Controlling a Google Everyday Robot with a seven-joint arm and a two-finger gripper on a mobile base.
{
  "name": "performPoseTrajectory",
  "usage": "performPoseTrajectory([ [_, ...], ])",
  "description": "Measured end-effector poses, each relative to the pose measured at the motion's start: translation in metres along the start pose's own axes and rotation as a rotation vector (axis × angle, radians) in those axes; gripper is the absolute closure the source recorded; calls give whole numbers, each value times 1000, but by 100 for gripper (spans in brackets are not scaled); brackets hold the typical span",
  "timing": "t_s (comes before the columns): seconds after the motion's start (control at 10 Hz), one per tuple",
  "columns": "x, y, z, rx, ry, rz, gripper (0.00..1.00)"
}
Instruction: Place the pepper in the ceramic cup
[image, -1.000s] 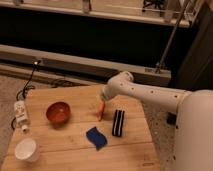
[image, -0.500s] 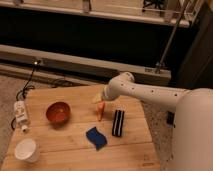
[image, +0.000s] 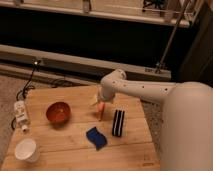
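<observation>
A pale wooden worktop seen from above, with a white robot arm reaching in from the 3 o'clock side. Its hand hangs directly over the small slender orange-red pepper, which lies just right of the worktop's centre. The fingers are spread wide and nothing is gripped.

The small plain white ceramic cup stands well apart from the pepper, near the 8 o'clock corner. A wider red-orange bowl sits at 9 o'clock from the pepper, on the way to the cup. A blue wavy sponge lies at 6 o'clock and a black-and-white striped block at 4 o'clock.

The step in hand looks like the grasp. It would go best by lowering squarely, closing across the pepper's thicker part, and lifting high enough to clear the bowl.
</observation>
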Motion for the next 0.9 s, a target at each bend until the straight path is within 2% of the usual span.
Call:
performPoseTrajectory([
  [0.2, -2, -3, 10, 0, -44, -2, 20],
  [0.4, -8, -2, 22, 16, -82, 44, 20],
  [0.7, -9, 9, 33, 21, -103, 123, 20],
  [0.9, -10, 11, 33, 19, -105, 129, 20],
])
